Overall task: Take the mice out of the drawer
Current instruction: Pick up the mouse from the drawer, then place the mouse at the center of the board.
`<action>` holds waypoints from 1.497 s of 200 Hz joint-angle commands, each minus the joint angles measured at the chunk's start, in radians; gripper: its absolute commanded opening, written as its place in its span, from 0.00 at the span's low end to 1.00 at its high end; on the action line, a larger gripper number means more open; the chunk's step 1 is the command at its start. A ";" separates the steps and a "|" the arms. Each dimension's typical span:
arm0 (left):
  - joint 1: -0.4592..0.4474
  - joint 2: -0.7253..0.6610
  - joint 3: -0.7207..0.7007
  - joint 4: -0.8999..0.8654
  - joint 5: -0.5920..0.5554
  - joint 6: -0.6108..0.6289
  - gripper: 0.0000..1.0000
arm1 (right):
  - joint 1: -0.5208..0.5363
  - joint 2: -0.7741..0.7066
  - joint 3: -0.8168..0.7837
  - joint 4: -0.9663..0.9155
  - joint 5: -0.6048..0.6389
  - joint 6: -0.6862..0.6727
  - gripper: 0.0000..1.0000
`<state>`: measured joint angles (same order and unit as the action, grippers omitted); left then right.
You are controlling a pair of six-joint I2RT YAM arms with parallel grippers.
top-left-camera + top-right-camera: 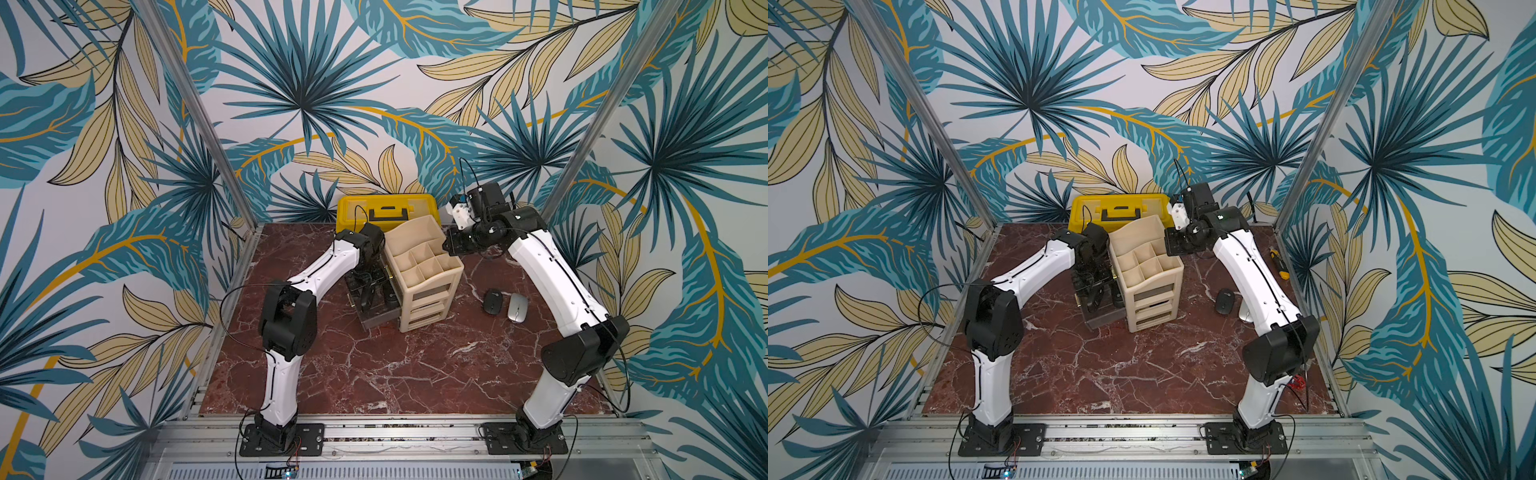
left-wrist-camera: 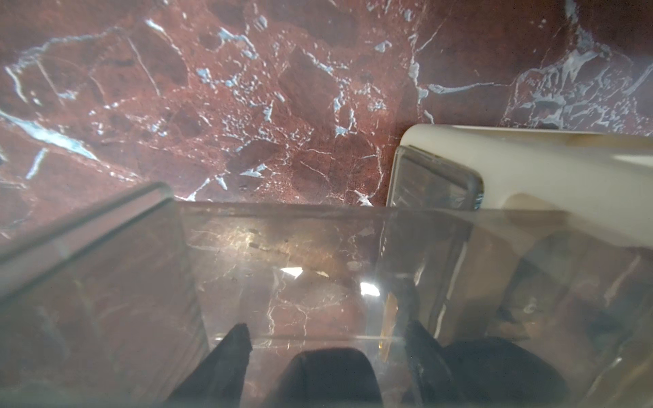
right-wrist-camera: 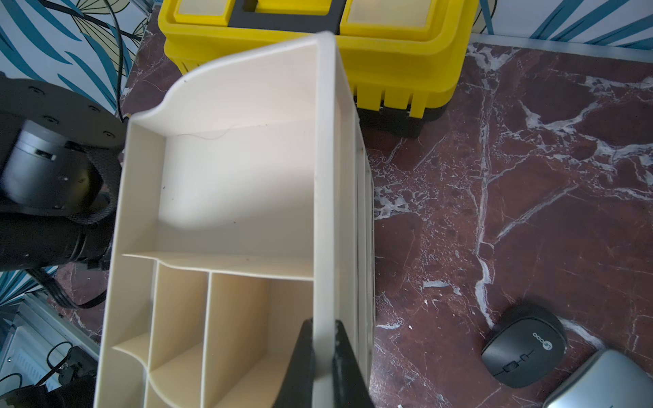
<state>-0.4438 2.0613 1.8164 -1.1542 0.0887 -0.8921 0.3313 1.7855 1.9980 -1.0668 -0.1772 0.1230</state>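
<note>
Inside the drawer [image 2: 106,243], wrist view only, left gripper [image 2: 328,326] gapes around mouse [image 2: 328,374] (right gripper [image 3: 323,323] clamps organizer [image 3: 229,176]).

Top views: even, diffuse light; centre sharp, frame posts [image 1: 199,112] splay toward the edges. Soft shadows on the marble tabletop [image 1: 374,374]. Left wrist view: dim, hazy, two white glare spots on the clear drawer [image 2: 247,254]. Right wrist view: bright; organiser [image 3: 229,176] washed pale, fingers [image 3: 300,367] blurred.

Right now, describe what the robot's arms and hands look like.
The left arm and right arm have smooth white shells, chunky black joints and black bases. Thin black cables loop alongside. The left hand and right hand each end in two tapered black fingers.
</note>
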 commanded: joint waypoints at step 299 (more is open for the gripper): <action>0.436 -0.100 0.207 -0.581 -0.364 0.441 0.00 | -0.019 0.056 0.042 -0.096 0.100 -0.047 0.00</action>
<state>-0.0158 1.8874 2.0396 -1.6318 -0.1555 -0.5125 0.3279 1.8069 2.0365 -1.0992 -0.1596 0.1108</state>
